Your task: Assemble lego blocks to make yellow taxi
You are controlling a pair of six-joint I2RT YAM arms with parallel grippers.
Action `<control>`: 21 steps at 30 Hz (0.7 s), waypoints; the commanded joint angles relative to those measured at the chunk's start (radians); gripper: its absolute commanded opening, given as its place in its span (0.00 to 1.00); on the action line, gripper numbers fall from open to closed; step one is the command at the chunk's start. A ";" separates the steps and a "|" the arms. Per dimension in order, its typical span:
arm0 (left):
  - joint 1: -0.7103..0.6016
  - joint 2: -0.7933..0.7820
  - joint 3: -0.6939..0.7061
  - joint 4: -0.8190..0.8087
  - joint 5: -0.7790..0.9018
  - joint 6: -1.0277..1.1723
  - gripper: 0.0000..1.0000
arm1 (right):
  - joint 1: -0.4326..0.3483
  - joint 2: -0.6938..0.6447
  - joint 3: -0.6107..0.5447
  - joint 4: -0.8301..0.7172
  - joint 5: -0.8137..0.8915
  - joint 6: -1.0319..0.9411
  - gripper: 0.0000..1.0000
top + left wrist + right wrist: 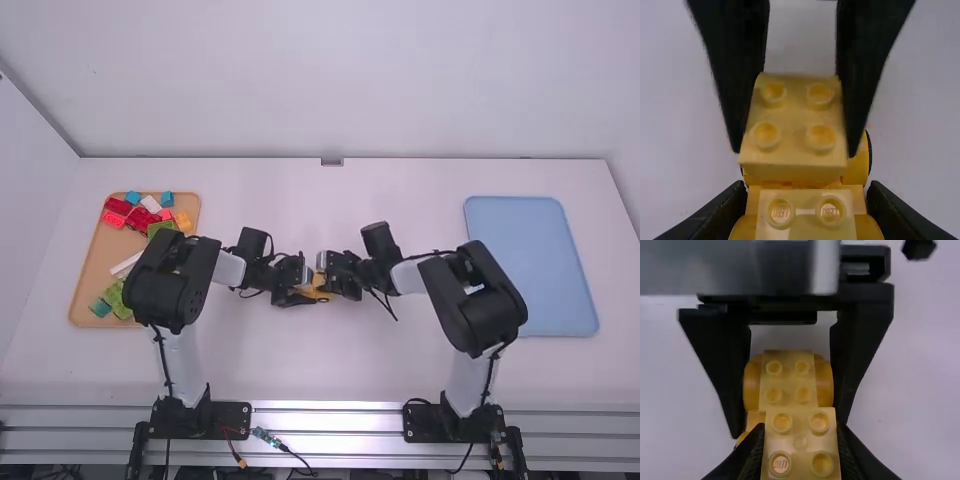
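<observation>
While a tan rectangular tray is lying at the far left of the white table, it is carrying loose plastic blocks: blue, red, white, yellow-orange and green ones near its far edge, a long white one by the left arm, and green and teal ones towards its near edge.

Right of the tray, the left gripper is holding the sides of a yellow plastic brick assembly with rounded orange-yellow sides, near the middle of the table. Its two black fingers are closing in on the piece from both sides, and a studded top is showing between them.

Facing it from the right, the right gripper is pinching a pale yellow block with four round studs between its fingers. That block is overlapping part of the assembly in both wrist views; whether it is sitting pressed onto the studs, I cannot tell.

Farther right, a light blue rectangular tray with rounded corners is resting on the table, partly behind the right arm.
</observation>
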 commanded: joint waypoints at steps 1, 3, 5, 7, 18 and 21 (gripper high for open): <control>-0.009 0.014 0.005 -0.011 -0.014 0.039 0.42 | 0.004 0.055 0.047 -0.008 -0.006 0.041 0.00; -0.008 0.014 0.005 -0.011 -0.014 0.040 0.42 | -0.002 0.071 0.082 -0.056 -0.027 0.035 0.00; -0.008 0.014 0.005 -0.008 -0.014 0.040 0.41 | -0.005 0.066 0.101 -0.119 -0.057 -0.015 0.00; -0.008 0.014 0.005 0.000 -0.018 0.039 0.40 | -0.005 0.057 0.125 -0.204 -0.058 -0.074 0.00; -0.008 0.014 0.005 0.042 -0.064 -0.017 0.40 | -0.009 0.010 0.152 -0.275 -0.053 -0.121 0.00; -0.009 0.014 0.005 0.042 -0.063 -0.017 0.40 | -0.011 -0.027 0.153 -0.296 -0.058 -0.155 0.00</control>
